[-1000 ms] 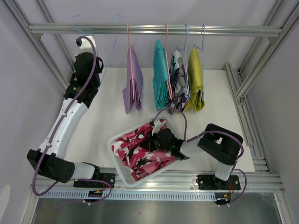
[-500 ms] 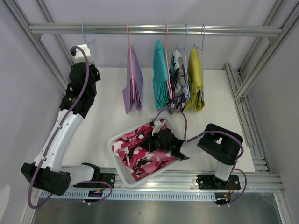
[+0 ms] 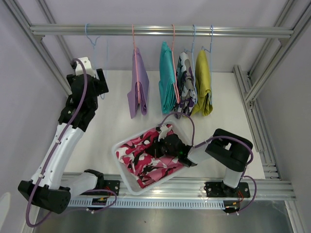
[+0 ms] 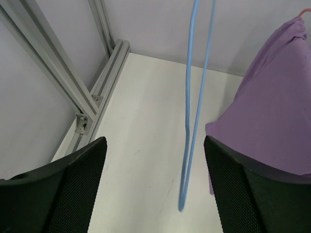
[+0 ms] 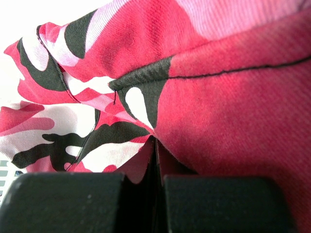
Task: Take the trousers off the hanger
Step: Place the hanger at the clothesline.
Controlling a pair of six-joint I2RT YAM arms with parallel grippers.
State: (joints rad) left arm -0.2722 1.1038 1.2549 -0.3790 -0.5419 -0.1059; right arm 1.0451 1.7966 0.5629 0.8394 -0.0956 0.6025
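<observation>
Left tool (image 4: 155, 187) wide open, empty, astride bare hanger (image 4: 195, 121). Right tool (image 5: 156, 194) pinched shut on red shorts (image 5: 218, 97) in basket (image 3: 120, 156). Next: lilac shorts (image 4: 272, 107).

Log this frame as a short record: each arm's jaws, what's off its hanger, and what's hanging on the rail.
left gripper: jaws open, either side of the empty blue hanger, not touching it
right gripper: jaws shut on the red-and-white shorts in the basket
on hangers: lilac shorts, teal shorts, camouflage shorts, mustard shorts
progress: one of five pairs off
</observation>
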